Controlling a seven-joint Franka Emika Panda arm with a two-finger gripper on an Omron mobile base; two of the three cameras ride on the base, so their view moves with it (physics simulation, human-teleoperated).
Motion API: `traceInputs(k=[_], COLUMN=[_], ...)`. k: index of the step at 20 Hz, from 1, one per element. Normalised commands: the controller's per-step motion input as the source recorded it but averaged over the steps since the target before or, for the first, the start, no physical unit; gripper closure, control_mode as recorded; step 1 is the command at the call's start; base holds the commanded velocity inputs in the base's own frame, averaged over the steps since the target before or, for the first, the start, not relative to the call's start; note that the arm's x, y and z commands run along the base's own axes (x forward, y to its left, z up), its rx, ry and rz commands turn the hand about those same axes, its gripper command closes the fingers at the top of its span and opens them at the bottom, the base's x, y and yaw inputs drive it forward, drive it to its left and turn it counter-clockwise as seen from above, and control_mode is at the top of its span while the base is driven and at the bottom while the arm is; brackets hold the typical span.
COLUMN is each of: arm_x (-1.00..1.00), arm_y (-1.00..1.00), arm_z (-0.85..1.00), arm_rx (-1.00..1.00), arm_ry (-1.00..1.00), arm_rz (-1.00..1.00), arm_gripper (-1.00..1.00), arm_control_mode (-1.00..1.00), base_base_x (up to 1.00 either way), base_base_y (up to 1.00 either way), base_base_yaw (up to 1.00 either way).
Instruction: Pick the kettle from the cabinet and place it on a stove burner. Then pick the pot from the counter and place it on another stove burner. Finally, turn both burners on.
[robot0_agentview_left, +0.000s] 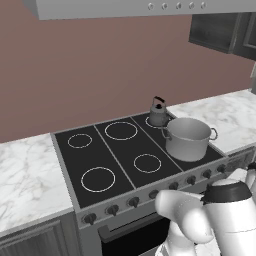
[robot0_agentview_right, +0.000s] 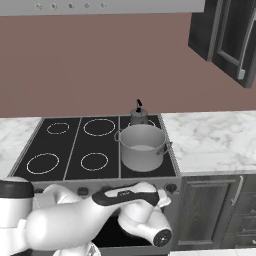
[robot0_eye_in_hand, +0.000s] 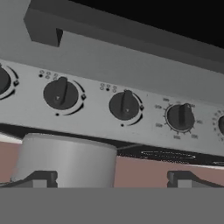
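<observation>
Kettle (robot0_agentview_left: 159, 114) standing upright on the back right burner of the black cooktop (robot0_agentview_left: 125, 155), black arched handle up. Pot (robot0_agentview_left: 187, 138) parked on the front right burner, just ahead of the kettle and nearly touching it, open top, no lid, one loop handle toward the kettle and the other toward the marble desk (robot0_agentview_left: 227, 117) on the right. Seen from the right base camera: the same pair, pot (robot0_agentview_right: 142, 147) in front, kettle (robot0_agentview_right: 139, 116) half hidden behind its rim.

Four white ring burners (robot0_agentview_left: 98, 179) bare on the left and middle of the cooktop. Row of dark knobs (robot0_agentview_left: 134, 201) along the stove's front panel.

Arm bent low in front of the stove, hand down at the level of the knob panel. From the hand camera, rolled upside down: jaws (robot0_eye_in_hand: 110, 179) spread wide, released, nothing between them; two small dark fingertips (robot0_eye_in_hand: 43, 179) well apart at the bottom. Facing the knob panel, three full knobs (robot0_eye_in_hand: 124, 105) in a row ahead, not touched. Pot (robot0_eye_in_hand: 65, 159) hanging inverted in that view, beyond the panel's edge.

Dark wall cabinet (robot0_agentview_right: 225, 37) up on the right, door with long silver bar handle (robot0_agentview_right: 247, 42). Grey hood (robot0_agentview_left: 140, 7) overhead. More marble desk (robot0_agentview_left: 27, 172) left of the stove.
</observation>
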Motion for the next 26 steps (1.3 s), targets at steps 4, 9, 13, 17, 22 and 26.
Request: traceInputs(k=[4,9,13,17,22,26], arm_x=[0.15,0.22,0.05,0.05,0.04,0.04], arm_y=[0.0,0.0,-0.06,-0.13,-0.2,-0.14], arm_z=[-0.04,-0.1,-0.19,-0.11,-0.03,-0.01], arm_rx=[0.01,0.02,0.01,0.0,0.01,0.01], arm_ry=[0.0,0.0,0.0,0.0,0.0,0.0], arm_rz=[-0.13,-0.09,-0.03,0.0,0.0,0.0], arm_gripper=[-1.0,-1.0,-1.0,-1.0,-1.0,-1.0], arm_control_mode=[-1.0,-1.0,-1.0,-1.0,-1.0,-1.0], base_base_x=[0.0,0.0,0.0,0.0,0.0,0.0], base_base_y=[0.0,0.0,0.0,0.0,0.0,0.0], base_base_yaw=[0.0,0.0,0.0,0.0,0.0,0.0])
